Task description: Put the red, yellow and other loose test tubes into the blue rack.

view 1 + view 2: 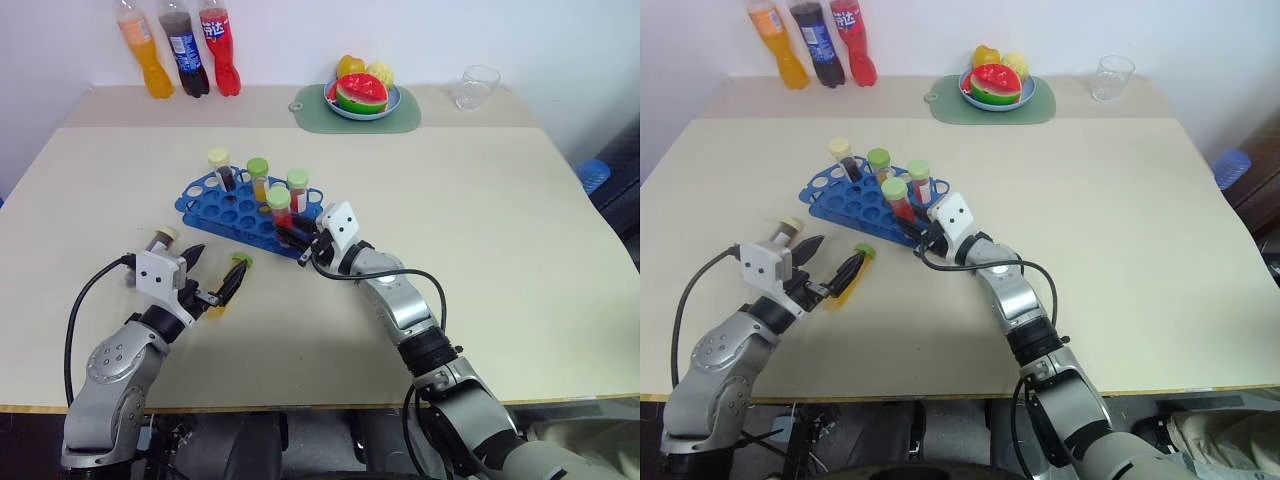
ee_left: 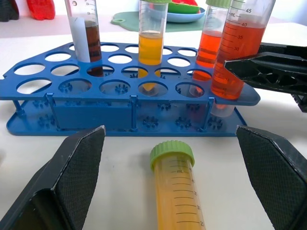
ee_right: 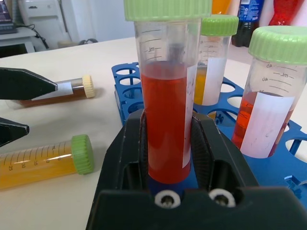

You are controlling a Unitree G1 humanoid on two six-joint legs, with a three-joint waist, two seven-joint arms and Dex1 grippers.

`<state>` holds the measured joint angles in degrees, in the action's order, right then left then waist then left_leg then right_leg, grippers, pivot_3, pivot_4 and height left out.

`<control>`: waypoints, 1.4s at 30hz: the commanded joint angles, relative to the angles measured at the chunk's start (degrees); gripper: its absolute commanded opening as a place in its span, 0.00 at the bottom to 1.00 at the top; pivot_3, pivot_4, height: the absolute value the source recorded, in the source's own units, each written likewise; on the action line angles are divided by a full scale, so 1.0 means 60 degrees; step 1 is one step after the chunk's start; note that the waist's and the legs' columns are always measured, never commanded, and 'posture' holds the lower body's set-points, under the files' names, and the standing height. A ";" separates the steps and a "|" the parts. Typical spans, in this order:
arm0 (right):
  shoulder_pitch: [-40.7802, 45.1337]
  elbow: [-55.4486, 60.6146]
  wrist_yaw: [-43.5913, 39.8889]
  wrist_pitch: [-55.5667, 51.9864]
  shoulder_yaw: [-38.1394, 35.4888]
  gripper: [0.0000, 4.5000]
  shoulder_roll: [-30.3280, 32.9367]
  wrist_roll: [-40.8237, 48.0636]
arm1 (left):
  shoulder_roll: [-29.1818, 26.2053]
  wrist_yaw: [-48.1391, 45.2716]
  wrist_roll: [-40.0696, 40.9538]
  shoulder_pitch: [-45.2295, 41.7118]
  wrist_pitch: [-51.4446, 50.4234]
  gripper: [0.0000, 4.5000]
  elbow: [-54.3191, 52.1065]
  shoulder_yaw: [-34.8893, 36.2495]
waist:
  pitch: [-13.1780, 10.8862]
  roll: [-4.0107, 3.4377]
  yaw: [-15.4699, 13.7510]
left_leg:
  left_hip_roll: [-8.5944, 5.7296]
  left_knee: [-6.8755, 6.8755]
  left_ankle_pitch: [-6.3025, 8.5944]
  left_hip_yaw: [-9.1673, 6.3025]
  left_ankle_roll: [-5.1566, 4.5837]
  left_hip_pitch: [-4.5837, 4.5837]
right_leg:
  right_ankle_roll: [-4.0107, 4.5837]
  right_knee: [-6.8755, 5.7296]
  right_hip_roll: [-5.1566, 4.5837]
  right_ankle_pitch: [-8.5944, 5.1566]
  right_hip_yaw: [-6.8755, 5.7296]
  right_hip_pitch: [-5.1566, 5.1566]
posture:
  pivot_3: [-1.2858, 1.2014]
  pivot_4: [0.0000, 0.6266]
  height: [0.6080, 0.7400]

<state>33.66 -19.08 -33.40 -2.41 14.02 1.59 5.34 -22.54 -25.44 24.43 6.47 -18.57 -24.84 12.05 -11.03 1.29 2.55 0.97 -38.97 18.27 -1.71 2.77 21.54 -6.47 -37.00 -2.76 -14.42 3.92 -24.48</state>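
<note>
The right gripper (image 1: 297,238) hugs a red tube (image 3: 165,120) standing in the rack (image 1: 215,205) – it could tip if bumped. Beside the rack, the left gripper (image 1: 212,278) gapes above a yellow tube (image 2: 180,191) – empty.

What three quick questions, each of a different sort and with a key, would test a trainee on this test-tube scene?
1. True or false: the yellow tube lying on the table is between the fingers of the open left claw.
2. How many tubes stand in the blue rack? A: two. B: four. C: six.
3. Fill the gap: the green-capped tube at the right claw holds ___ liquid.
Key: 1 false; 2 B; 3 red.
</note>
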 commanded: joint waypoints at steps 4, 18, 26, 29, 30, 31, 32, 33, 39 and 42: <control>0.0185 0.1266 -0.0160 0.0089 -0.0209 0.99 0.0239 0.0126 | -0.0386 0.0166 0.0445 -0.0296 -0.0856 1.00 -0.0765 0.0266 | 0.0000 0.0000 0.0005 | 0.0000 0.0001 0.0000 -0.0002 0.0000 0.0000 | 0.0000 0.0000 0.0002 0.0000 -0.0001 0.0000 | 0.52 0.24 0.95; -0.0354 0.4565 -0.3636 -0.2433 -0.1054 0.99 0.4235 0.2165 | -0.4265 0.2141 0.3992 -0.6012 -1.2322 1.00 -0.0540 -0.0380 | -0.0011 -0.0003 0.0115 | -0.0004 0.0002 0.0002 -0.0025 -0.0004 0.0006 | -0.0006 0.0007 0.0010 -0.0001 -0.0016 0.0004 | 0.52 0.24 0.95; -0.0745 0.5983 -0.4870 -0.3314 -0.0853 0.99 0.5426 0.3035 | -0.4901 0.4747 0.7192 -0.7249 -1.2322 1.00 0.1380 -0.2129 | -0.0020 -0.0007 0.0167 | -0.0001 0.0018 0.0001 -0.0049 -0.0001 -0.0008 | 0.0003 -0.0007 0.0003 -0.0010 -0.0004 -0.0001 | 0.52 0.24 0.95; -0.0949 0.6218 -0.4727 -0.3294 -0.0713 0.99 0.5318 0.2953 | -0.4397 0.5793 0.7886 -0.7363 -1.2322 1.00 0.1877 -0.2381 | -0.0019 -0.0008 0.0040 | -0.0005 0.0017 -0.0001 -0.0047 0.0001 -0.0005 | 0.0004 -0.0004 -0.0001 -0.0010 -0.0004 -0.0002 | 0.52 0.24 0.95; -0.0974 0.6251 -0.4687 -0.3287 -0.0690 0.99 0.5297 0.2929 | -0.4346 0.6070 0.8088 -0.7353 -1.2322 1.00 0.1950 -0.2395 | -0.0020 -0.0006 0.0010 | -0.0005 0.0016 -0.0001 -0.0045 0.0001 -0.0005 | 0.0004 -0.0002 -0.0003 -0.0010 -0.0004 -0.0002 | 0.52 0.24 0.95; -0.0986 0.6272 -0.4657 -0.3285 -0.0680 0.99 0.5277 0.2918 | -0.4308 0.6333 0.8263 -0.7336 -1.2322 1.00 0.2017 -0.2407 | -0.0020 -0.0005 -0.0014 | -0.0005 0.0013 -0.0001 -0.0045 0.0001 -0.0001 | 0.0003 0.0000 -0.0004 -0.0010 -0.0004 -0.0003 | 0.52 0.24 0.95; -0.0990 0.6283 -0.4635 -0.3283 -0.0672 0.99 0.5270 0.2917 | -0.4289 0.6565 0.8440 -0.7334 -1.2322 1.00 0.2076 -0.2415 | -0.0020 -0.0005 -0.0023 | -0.0005 0.0011 -0.0003 -0.0045 0.0005 0.0008 | 0.0003 0.0003 -0.0005 -0.0010 -0.0005 -0.0010 | 0.52 0.24 0.95; -0.0987 0.6299 -0.4558 -0.3287 -0.0649 1.00 0.5207 0.2920 | -0.4168 0.6862 0.8503 -0.7268 -1.2322 0.94 0.2159 -0.2437 | -0.0020 -0.0005 -0.0029 | -0.0007 0.0011 -0.0004 -0.0044 0.0008 0.0011 | 0.0003 0.0002 -0.0009 -0.0010 -0.0005 -0.0013 | 0.52 0.24 0.95; -0.0981 0.6318 -0.4383 -0.3253 -0.0547 1.00 0.5058 0.2903 | -0.3967 0.8147 0.9176 -0.7079 -1.2322 0.38 0.2413 -0.2137 | -0.0019 -0.0004 -0.0038 | -0.0011 0.0011 -0.0014 -0.0042 0.0025 0.0009 | 0.0003 -0.0002 -0.0012 -0.0010 -0.0005 -0.0013 | 0.52 0.24 0.95; -0.0942 0.6134 -0.4408 -0.3166 -0.0501 1.00 0.5039 0.2842 | -0.4177 0.8476 0.9541 -0.7143 -1.2322 0.17 0.2496 -0.1795 | -0.0019 -0.0004 -0.0032 | -0.0012 0.0011 -0.0015 -0.0039 0.0026 0.0010 | 0.0004 -0.0001 -0.0011 -0.0010 -0.0005 -0.0013 | 0.52 0.24 0.95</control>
<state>27.46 16.16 -59.90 -22.24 11.09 32.37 22.14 -46.25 24.37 80.03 -36.04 -92.03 -9.09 -1.04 -11.15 1.27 2.36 0.89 -38.90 18.18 -1.93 2.93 21.60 -6.45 -37.01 -2.82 -14.47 3.89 -24.56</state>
